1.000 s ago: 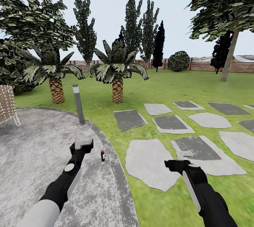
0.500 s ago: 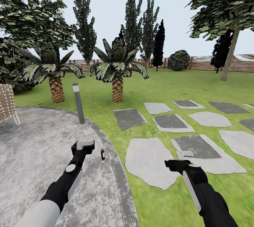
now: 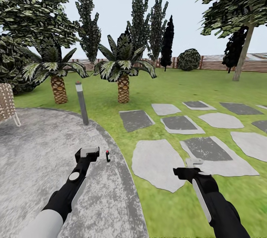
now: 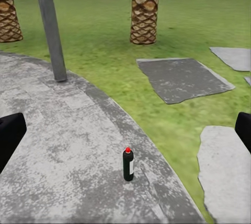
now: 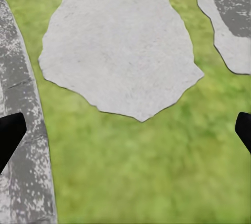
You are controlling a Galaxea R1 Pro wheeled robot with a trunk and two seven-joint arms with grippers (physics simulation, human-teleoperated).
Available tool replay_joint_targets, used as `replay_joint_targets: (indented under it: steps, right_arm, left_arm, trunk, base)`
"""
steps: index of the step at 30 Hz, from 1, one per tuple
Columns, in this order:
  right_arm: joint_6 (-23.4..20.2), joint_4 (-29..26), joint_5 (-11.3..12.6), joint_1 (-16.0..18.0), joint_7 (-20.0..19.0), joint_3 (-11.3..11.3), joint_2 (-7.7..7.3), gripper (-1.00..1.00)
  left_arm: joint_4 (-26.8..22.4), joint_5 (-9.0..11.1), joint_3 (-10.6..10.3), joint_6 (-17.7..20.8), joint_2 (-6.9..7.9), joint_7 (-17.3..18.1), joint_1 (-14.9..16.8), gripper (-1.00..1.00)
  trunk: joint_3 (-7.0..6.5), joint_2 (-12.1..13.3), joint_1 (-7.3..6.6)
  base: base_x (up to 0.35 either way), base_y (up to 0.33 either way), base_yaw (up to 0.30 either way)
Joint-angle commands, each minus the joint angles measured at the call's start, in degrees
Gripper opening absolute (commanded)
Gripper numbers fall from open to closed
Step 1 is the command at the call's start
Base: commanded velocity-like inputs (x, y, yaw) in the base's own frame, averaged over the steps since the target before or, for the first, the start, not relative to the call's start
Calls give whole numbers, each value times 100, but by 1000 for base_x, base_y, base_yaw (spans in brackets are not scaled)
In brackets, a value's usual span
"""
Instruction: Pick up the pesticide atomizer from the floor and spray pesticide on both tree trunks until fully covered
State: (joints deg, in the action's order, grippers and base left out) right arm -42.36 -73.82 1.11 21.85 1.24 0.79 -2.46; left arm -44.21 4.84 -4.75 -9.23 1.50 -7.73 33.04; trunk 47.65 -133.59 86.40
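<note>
Change from a moment ago: the whole head view has dipped a little, so palms, fence and stepping stones sit slightly higher; that is the camera. Both arms look much as before.
Atomizer, place: the pesticide atomizer stands upright on the grey stone patio, near its curved edge, with the grass just past that edge.
Atomizer and left hand: the left gripper hangs just beside the bottle, apart from it; from the left wrist view the bottle sits ahead, between the two dark fingertips, not touched.
Left hand state: fingers spread wide, holding nothing.
Right hand: the right gripper hovers over grass beside a pale stepping stone, well apart from the bottle; its fingertips stand wide at the frame's edges, empty.
Atomizer, looks: small, near-black, white label, red cap on top.
Nearby: a grey bollard post rises at the patio's rim; a grey-brown tree trunk stands far off by the fence.
</note>
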Motion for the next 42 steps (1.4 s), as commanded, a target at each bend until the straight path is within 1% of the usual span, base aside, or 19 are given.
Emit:
replay_joint_targets:
  steps: [1,24,42]
  right_arm:
    - [0,0,1,-2,0,0,0,100]
    - [0,8,3,-2,-1,0,0,100]
    - [0,8,3,-3,4,0,0,100]
  left_arm:
    - [0,-1,0,0,0,0,0,100]
    - [0,-1,0,8,9,0,0,100]
    - [0,-9,-17,9,9,0,0,100]
  trunk:
    - [28,-42,23]
    - [653,-964,528]
    - [1217,-989,574]
  base:
    - [0,0,0]
    - [0,0,0]
    - [0,0,0]
